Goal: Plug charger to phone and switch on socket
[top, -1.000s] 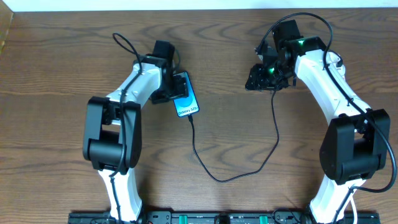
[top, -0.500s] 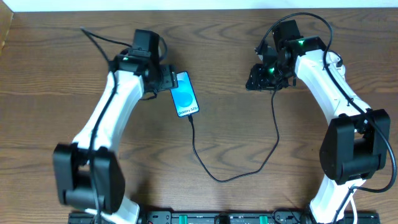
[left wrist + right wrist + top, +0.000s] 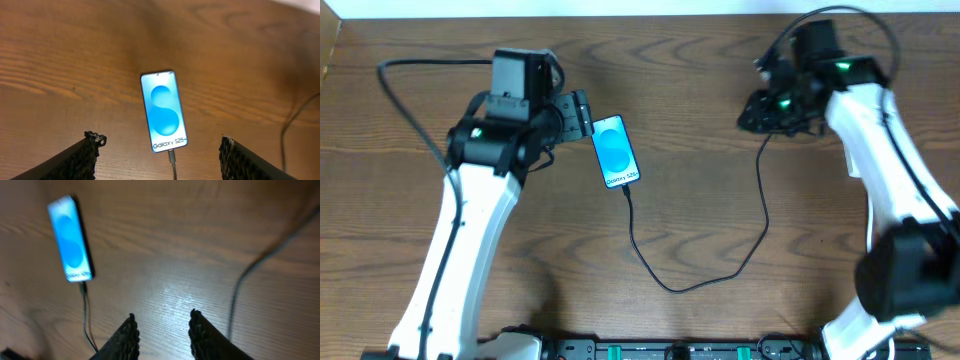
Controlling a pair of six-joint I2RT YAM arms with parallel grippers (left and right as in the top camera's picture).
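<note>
Left arm stretched forward, left end effector point(image 3: 584, 115) wide, empty, beside slim blue-screened smartphone point(image 3: 616, 150), right end effector point(image 3: 162, 317) narrowly parted, empty, smartphone lying lengthwise away from robot, thin black cable point(image 3: 650, 268) at its near end.

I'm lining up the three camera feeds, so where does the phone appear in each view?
Overhead: phone sits in the upper half, left of centre.
Left wrist: phone is at the middle of the picture, screen lit.
Right wrist: phone is at upper left.
Shared landmark: the black charger cable leaving the phone's bottom edge.
</note>
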